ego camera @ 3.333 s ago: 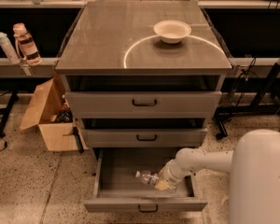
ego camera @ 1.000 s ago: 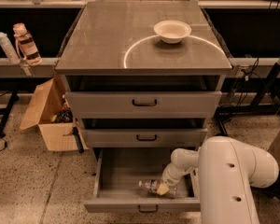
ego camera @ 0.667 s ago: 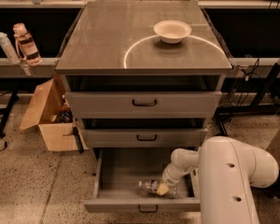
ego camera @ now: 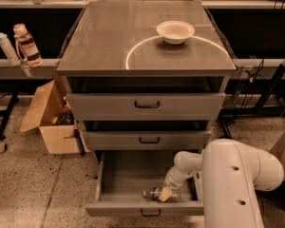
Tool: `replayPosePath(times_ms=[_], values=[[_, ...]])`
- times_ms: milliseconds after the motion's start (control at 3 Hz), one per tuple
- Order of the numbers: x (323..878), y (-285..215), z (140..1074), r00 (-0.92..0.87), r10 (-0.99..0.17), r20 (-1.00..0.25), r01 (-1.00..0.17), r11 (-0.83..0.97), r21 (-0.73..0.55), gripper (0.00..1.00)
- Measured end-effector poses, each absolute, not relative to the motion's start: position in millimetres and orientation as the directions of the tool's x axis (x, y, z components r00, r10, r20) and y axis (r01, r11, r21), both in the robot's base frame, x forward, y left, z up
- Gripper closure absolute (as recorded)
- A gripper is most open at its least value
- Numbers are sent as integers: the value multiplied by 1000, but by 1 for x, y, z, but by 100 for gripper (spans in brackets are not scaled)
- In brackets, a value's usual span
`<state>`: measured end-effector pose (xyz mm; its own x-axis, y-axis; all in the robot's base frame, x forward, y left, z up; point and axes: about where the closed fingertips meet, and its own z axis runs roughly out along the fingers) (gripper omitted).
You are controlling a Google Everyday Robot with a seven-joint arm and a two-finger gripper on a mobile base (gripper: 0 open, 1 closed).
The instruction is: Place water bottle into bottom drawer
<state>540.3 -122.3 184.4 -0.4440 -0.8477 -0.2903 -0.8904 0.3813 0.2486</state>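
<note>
The jaws were low inside the open bottom drawer (ego camera: 128, 177), near its front right corner. They were open. The water bottle (ego camera: 153, 193) lay on its side on the drawer floor, under the jaws. Far above the jaws, a white bowl (ego camera: 175, 32) stood on the table (ego camera: 109, 42).

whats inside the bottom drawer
The water bottle lies on its side near the front of the bottom drawer, the gripper over it. The robot arm covers its right corner.
</note>
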Motion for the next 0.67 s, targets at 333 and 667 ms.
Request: replayPosePath(times_ms=[333, 667], values=[[540, -122, 184, -444, -848, -290, -890, 381, 249, 0], [540, -122, 184, -444, -848, -290, -890, 381, 249, 0]])
